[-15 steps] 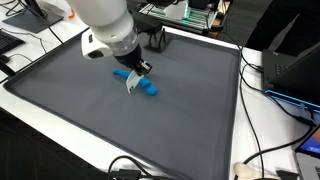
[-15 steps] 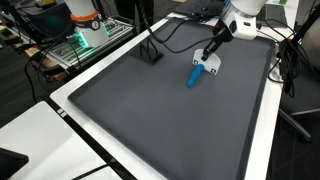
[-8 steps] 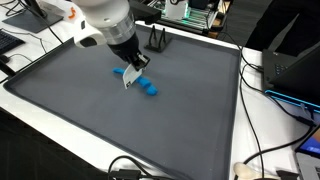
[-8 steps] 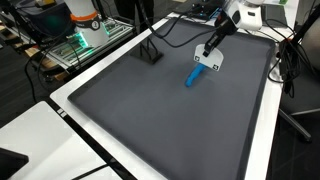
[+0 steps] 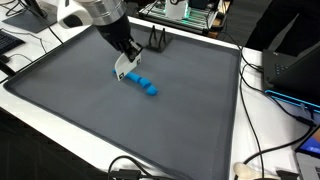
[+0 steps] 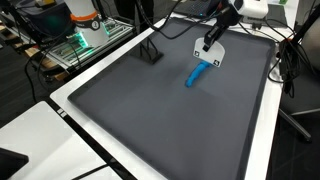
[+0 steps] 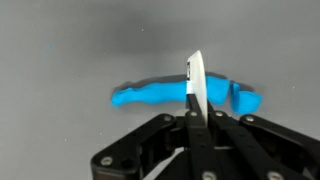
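My gripper is shut on a thin white flat piece and holds it edge-on a little above the dark grey mat. A blue elongated object lies on the mat just below and beside the white piece. In the other exterior view the gripper hangs the white piece over the blue object. In the wrist view the shut fingers pinch the white piece, with the blue object lying across behind it.
A small black stand sits near the mat's far edge and also shows in the other exterior view. White table borders surround the mat. Cables and electronics lie beyond the edges.
My gripper has risen and moved away from the mat with the white piece in it. The blue object has stayed where it was.
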